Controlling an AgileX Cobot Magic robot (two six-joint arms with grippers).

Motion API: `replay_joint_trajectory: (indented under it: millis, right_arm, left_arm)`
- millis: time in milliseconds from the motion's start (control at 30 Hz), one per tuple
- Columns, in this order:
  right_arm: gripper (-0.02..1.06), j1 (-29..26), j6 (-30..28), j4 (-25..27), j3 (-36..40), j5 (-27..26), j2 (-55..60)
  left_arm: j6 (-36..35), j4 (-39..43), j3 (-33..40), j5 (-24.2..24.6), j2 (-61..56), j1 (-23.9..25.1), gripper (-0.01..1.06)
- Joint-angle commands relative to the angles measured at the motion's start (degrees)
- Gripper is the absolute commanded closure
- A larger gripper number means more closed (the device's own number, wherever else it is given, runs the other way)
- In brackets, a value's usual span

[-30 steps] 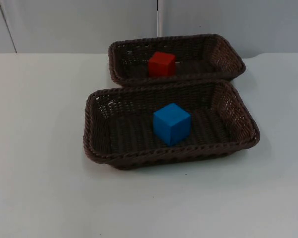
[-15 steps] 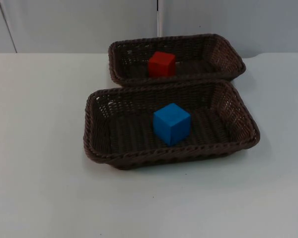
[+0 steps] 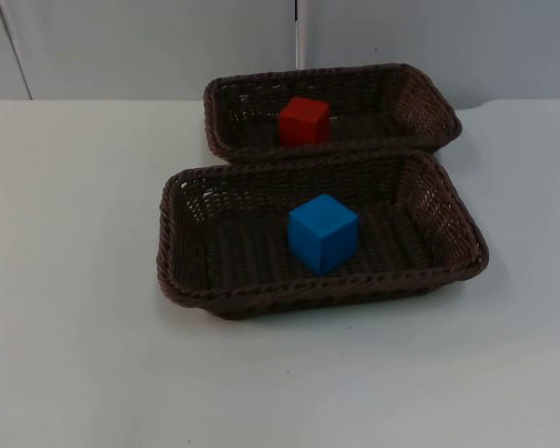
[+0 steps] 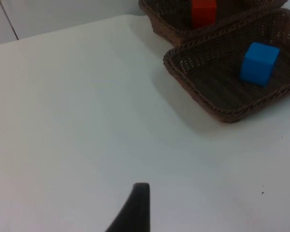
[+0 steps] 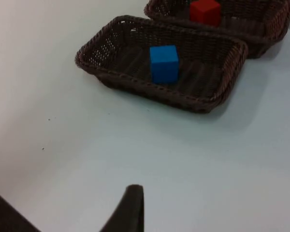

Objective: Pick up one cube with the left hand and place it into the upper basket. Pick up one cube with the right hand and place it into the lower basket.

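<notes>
A red cube (image 3: 304, 120) rests inside the upper brown wicker basket (image 3: 226, 147). A blue cube (image 3: 323, 233) sits near the middle of the lower basket (image 3: 171, 271), which touches the upper one. The left wrist view looks across bare table to the lower basket (image 4: 183, 82), the blue cube (image 4: 259, 63) and the red cube (image 4: 203, 12); my left gripper (image 4: 140, 208) is well short of them, over the table. My right gripper (image 5: 130, 208) also hangs over bare table, away from the lower basket (image 5: 92, 46), blue cube (image 5: 164, 63) and red cube (image 5: 205, 11).
White table top (image 3: 75, 355) spreads to the left, right and front of the baskets. A grey partition wall (image 3: 149, 47) stands right behind the upper basket.
</notes>
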Motion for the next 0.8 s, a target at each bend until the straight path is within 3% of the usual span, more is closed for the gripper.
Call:
replay_joint_trajectory:
  millis: [0, 400, 467, 533, 633, 767]
  right_arm:
    - [0.16, -0.1, -0.6, 0.3, 0.2, 0.1, -0.1]
    - [0.15, -0.1, -0.6, 0.3, 0.2, 0.1, -0.1]
    - [0.08, -0.1, -0.6, 0.3, 0.2, 0.1, -0.1]
    - [-0.01, -0.1, -0.6, 0.3, 0.2, 0.1, -0.1]
    - [-0.01, -0.1, -0.6, 0.3, 0.2, 0.1, -0.1]
    - [-0.01, -0.1, -0.6, 0.3, 0.2, 0.1, -0.1]
  left_arm:
    - [-0.3, 0.2, 0.3, 0.2, -0.2, -0.2, 0.15]
    - [-0.3, 0.2, 0.3, 0.2, -0.2, -0.2, 0.15]
    - [-0.3, 0.2, 0.3, 0.2, -0.2, -0.2, 0.14]
    - [-0.3, 0.2, 0.3, 0.2, -0.2, -0.2, 0.09]
    - [-0.3, 0.2, 0.3, 0.2, -0.2, -0.2, 0.0]
    - [-0.3, 0.2, 0.3, 0.2, -0.2, -0.2, 0.0]
